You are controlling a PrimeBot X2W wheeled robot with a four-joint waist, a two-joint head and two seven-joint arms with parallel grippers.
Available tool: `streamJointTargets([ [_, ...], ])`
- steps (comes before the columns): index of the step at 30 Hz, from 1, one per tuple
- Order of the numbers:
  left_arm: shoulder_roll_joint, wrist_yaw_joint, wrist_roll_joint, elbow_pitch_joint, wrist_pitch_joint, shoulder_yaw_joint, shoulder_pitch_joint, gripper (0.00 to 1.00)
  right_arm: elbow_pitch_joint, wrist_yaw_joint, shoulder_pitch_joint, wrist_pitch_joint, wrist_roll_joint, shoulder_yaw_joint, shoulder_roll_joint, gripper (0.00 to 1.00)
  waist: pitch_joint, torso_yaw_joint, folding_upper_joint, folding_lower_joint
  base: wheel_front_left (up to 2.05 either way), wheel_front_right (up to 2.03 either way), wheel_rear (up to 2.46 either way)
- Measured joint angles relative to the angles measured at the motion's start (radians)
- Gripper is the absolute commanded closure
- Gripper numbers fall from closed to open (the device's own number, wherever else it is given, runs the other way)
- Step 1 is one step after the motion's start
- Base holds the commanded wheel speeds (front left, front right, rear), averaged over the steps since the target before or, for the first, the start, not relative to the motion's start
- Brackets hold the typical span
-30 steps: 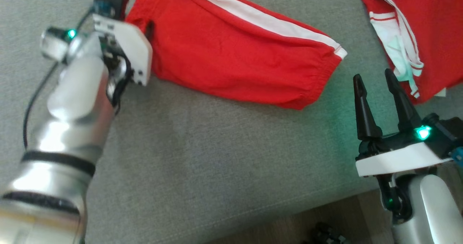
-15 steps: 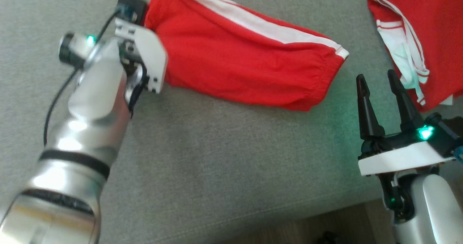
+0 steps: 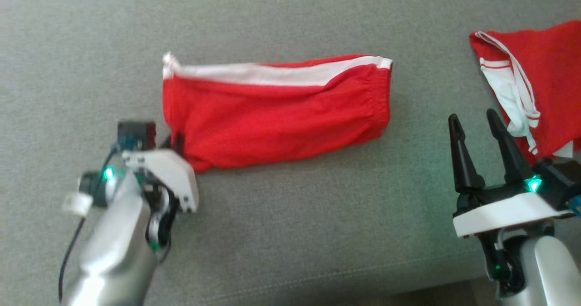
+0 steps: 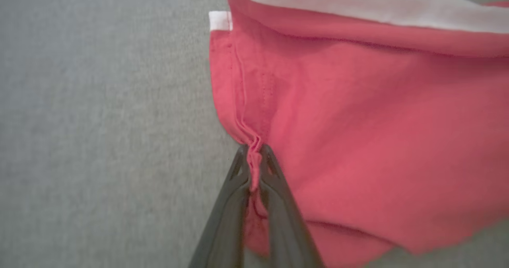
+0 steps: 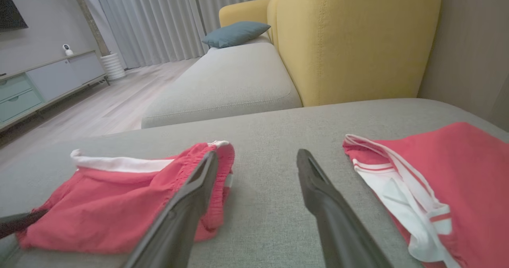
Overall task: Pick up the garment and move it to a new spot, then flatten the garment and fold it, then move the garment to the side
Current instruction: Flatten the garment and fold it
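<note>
The garment (image 3: 272,111), red shorts with a white side stripe, lies level across the grey seat, folded in half. My left gripper (image 3: 176,143) is shut on its near left corner. In the left wrist view the two fingers (image 4: 254,160) pinch a bunched red seam of the garment (image 4: 358,121). My right gripper (image 3: 471,116) stands open to the right of the garment, apart from it, with nothing between its fingers. The right wrist view has the open gripper (image 5: 257,156) above the bare seat, with the garment (image 5: 119,204) to its left.
A second red garment with white trim (image 3: 544,79) lies at the far right, close to my right gripper. The grey seat (image 3: 295,233) ends at a front edge near the wood floor (image 3: 435,297). A yellow sofa back (image 5: 350,37) rises behind.
My left gripper has drawn back toward me with the garment's corner. The garment has swung from slanted to level. The head view itself has shifted a little. The right gripper has stayed put.
</note>
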Motion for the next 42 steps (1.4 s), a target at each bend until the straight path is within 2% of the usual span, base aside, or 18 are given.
streamJointTargets([
  [3,0.007,0.029,-0.025,-0.119,0.031,0.009,0.100,1.00,-0.013,0.000,0.002,0.008,0.000,-0.007,0.000,0.00,-0.016,0.007,0.0000,0.0000,0.00,0.00,0.00],
  [4,0.009,0.044,-0.026,-0.156,0.045,0.008,0.130,0.74,-0.019,0.000,0.006,0.012,0.000,-0.010,0.000,0.00,-0.020,0.009,0.0000,0.0000,0.00,0.00,0.00],
  [5,0.011,0.058,-0.026,-0.191,0.053,0.009,0.158,0.33,-0.024,0.000,0.014,0.016,0.000,-0.014,0.000,0.00,-0.023,0.011,0.0000,0.0000,0.00,0.00,0.00],
  [6,0.013,0.071,-0.026,-0.221,0.054,0.012,0.184,0.00,-0.026,0.000,0.023,0.018,-0.001,-0.016,0.000,0.00,-0.027,0.012,0.0000,0.0000,0.00,0.00,0.00],
  [9,0.022,0.118,-0.016,-0.306,0.046,0.013,0.254,0.00,-0.038,0.000,0.042,0.035,-0.034,-0.026,-0.001,0.00,-0.037,0.014,0.0000,0.0000,0.00,0.00,0.00],
  [12,0.034,0.178,0.041,-0.395,-0.044,0.015,0.312,0.00,-0.058,0.000,0.043,0.051,-0.053,-0.029,-0.002,0.00,-0.049,0.020,0.0000,0.0000,0.00,0.00,0.00],
  [16,0.046,0.230,0.103,-0.525,-0.207,0.024,0.337,0.00,-0.093,0.000,0.044,0.078,-0.073,-0.035,-0.002,0.00,-0.073,0.035,0.0000,0.0000,0.00,0.00,0.00],
  [21,0.071,0.254,0.143,-0.632,-0.274,0.024,0.378,0.00,-0.117,0.000,0.073,0.112,-0.081,-0.035,-0.003,0.00,-0.104,0.048,0.0000,0.0000,0.00,0.00,0.00],
  [26,0.086,0.274,0.156,-0.687,-0.263,0.022,0.445,0.00,-0.131,0.000,0.104,0.132,-0.081,-0.030,-0.003,0.00,-0.127,0.058,0.0000,0.0000,0.00,0.00,0.00],
  [38,0.097,0.296,0.156,-0.725,-0.237,0.021,0.460,0.00,-0.146,0.000,0.103,0.151,-0.081,-0.032,-0.006,0.00,-0.125,0.073,0.0000,0.0000,0.00,0.00,0.00],
  [42,0.096,0.295,0.156,-0.734,-0.238,0.017,0.454,0.00,-0.107,0.000,0.094,0.165,-0.077,-0.033,-0.015,0.00,-0.099,0.081,0.0000,0.0000,0.00,0.00,0.00],
])
